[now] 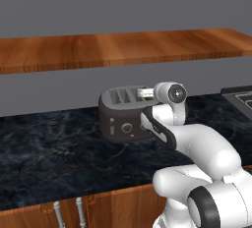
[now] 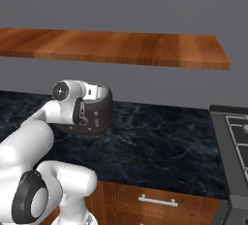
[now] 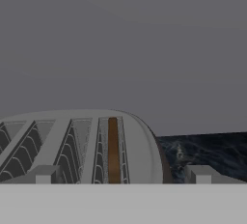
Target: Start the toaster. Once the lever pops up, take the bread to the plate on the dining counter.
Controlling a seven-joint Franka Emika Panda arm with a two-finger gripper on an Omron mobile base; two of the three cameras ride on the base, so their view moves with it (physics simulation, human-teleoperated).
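Note:
The dark grey toaster point(image 1: 120, 116) point(image 2: 97, 115) stands on the black-topped counter near the wall. In the hand view its slotted top point(image 3: 77, 141) lies just below the camera. The bread point(image 3: 113, 150) shows as a thin brown strip standing in the rightmost slot. My gripper point(image 1: 143, 93) point(image 2: 95, 92) point(image 3: 120, 175) hovers level over the toaster's top at its right end. It is open, with a fingertip point(image 3: 43, 175) on each side and nothing between them. A round knob point(image 1: 127, 128) and a pale slider sit on the toaster's front. The plate and the dining counter are out of view.
A wooden shelf point(image 1: 123, 47) point(image 2: 145, 47) runs along the grey wall above the toaster. A stove point(image 2: 235, 136) sits at the right end of the counter point(image 1: 49, 148). Cabinet doors with silver handles point(image 1: 69, 212) line the front below.

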